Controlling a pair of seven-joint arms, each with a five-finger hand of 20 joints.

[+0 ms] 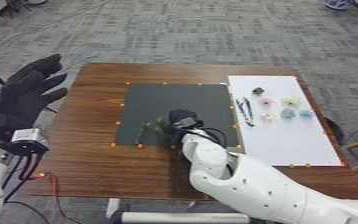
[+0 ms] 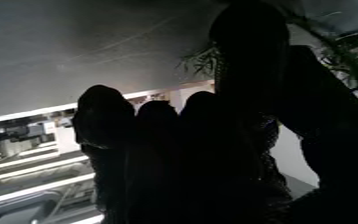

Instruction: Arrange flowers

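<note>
Greenery [image 1: 142,132] is just left of the right robot hand [image 1: 183,117]; can't tell if that one's gripping. The left robot hand [image 1: 26,94] is loose, open. Guessing it's greenery placement, so next: settle it, then head right for flowers [image 1: 287,113].

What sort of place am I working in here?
Probably an office or lab room: grey patterned carpet covers the floor, and a blue-and-white pot stands on it beyond the brown wooden table.
</note>
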